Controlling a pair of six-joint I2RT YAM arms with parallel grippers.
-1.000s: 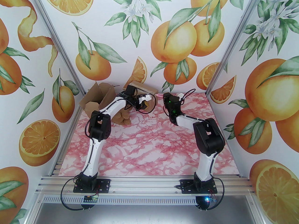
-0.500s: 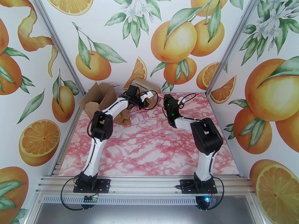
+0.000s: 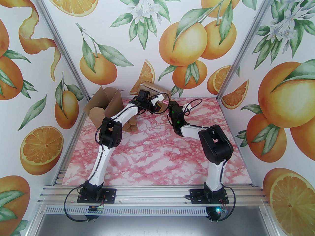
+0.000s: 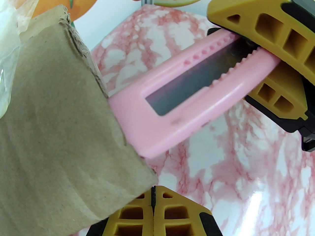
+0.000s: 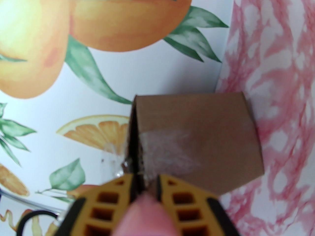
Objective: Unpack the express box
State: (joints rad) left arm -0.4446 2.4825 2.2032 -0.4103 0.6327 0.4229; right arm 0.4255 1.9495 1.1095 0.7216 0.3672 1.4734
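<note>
The right gripper [image 4: 258, 58] is clamping the rear end of a pink box cutter [image 4: 187, 102], one yellow finger above it and one below. The left gripper [image 4: 153, 205] is resting with its fingers pressed together and nothing between them. A lower corner of the express box [image 4: 56, 136] is overlapping one finger, though I cannot tell whether they are touching.

The left wrist camera is catching the cutter side on, with a grey blade inside the pink sleeve and its front end meeting the box's torn edge. The right wrist camera is looking along the cutter instead, showing a box face with a patch of clear tape [image 5: 169, 151] and a dark slit at the flap seam just ahead of the fingers. The overhead camera is adding more: an opened carton [image 3: 98, 109] well left of the express box, and crumpled brown paper [image 3: 131, 126] nearer the arms than the box.

The box is sitting on a pink-and-white marbled tabletop [image 3: 160, 156], with a wall [image 3: 157, 21] printed with oranges and leaves right behind it.
</note>
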